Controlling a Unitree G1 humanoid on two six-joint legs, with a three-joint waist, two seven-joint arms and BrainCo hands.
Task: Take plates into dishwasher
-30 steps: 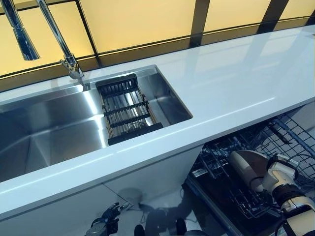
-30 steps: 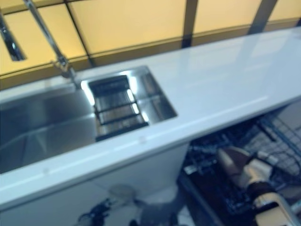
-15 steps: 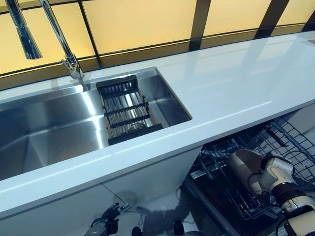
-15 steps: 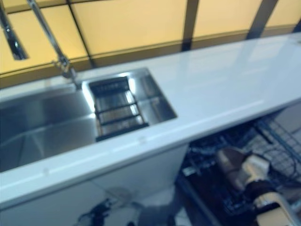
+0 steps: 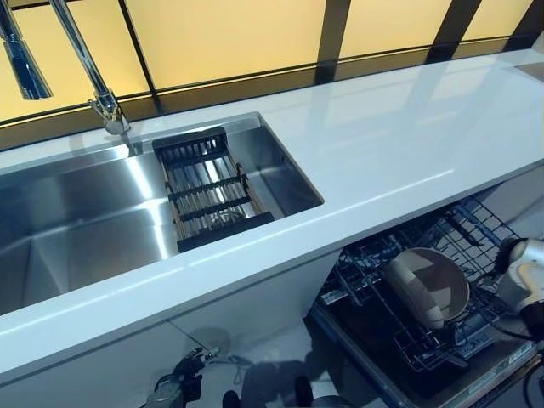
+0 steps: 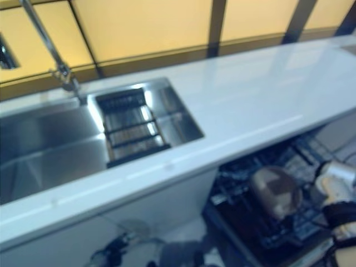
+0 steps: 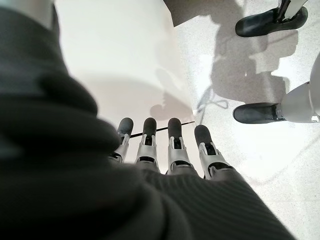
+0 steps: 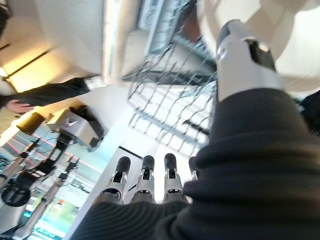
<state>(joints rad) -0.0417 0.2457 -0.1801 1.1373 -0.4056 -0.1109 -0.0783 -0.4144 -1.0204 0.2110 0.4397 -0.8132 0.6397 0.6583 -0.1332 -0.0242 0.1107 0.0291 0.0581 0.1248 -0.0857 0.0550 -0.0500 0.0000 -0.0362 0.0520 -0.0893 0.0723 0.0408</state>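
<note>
A beige plate point(image 5: 427, 287) with a darker inside stands tilted on edge in the wire lower rack point(image 5: 374, 263) of the open dishwasher, under the counter at the right. My right hand point(image 8: 145, 175) is off the plate, fingers straight and empty, and it shows at the right edge point(image 5: 525, 270) beside the rack. The plate's pale rim point(image 8: 280, 30) shows past the thumb in the right wrist view. My left hand point(image 7: 175, 145) hangs low by the white cabinet front point(image 5: 174, 391), open and empty.
A white counter point(image 5: 399, 144) runs across above the dishwasher. To its left lies a steel sink point(image 5: 76, 229) with a black drain rack point(image 5: 208, 191) and a tall faucet point(image 5: 81, 59). The open dishwasher door point(image 5: 442, 374) juts out low. A person's dark sleeve point(image 8: 45, 92) shows nearby.
My right hand has let go of the plate and drawn back to the right. The plate stays standing in the rack. The camera has shifted a little.
</note>
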